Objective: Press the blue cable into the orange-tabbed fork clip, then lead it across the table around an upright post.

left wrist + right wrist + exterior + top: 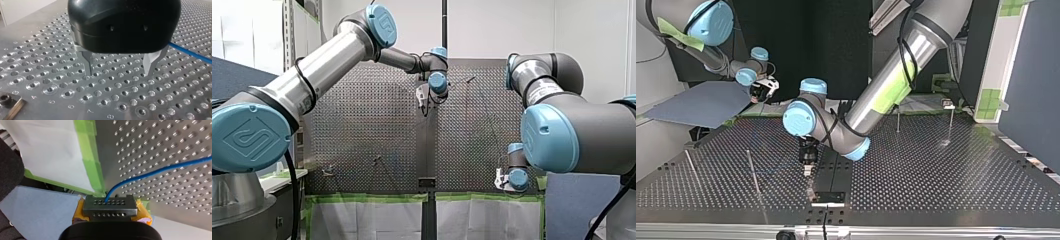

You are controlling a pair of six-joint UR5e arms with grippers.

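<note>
My left arm stood over the middle of the perforated metal worktop, with its black-bodied jaws pointing down at the surface. In the left wrist view their two metal fingers were spread wide just above the holes, with nothing between them. The thin blue cable ran low over the worktop beyond one finger, outside the jaws and clear of them. A small flat metal block with a bolt head lay on the worktop, ahead of the fingers and off to one side.

My right arm was at the far left corner in the top view, by the worktop's edge. In the right wrist view its jaws, with yellow pads on either side of a dark plate drilled with small holes, were pinching the end of the thin blue cable. The cable came out at the plate's tip and curved away over the worktop. A strip of green tape lined the edge there, with a white sheet beyond it.

A thin upright metal post stood beside my left arm's jaws at the top view's left. A second upright post stood further back at its right. Whether the cable touched either post I could not tell.
</note>
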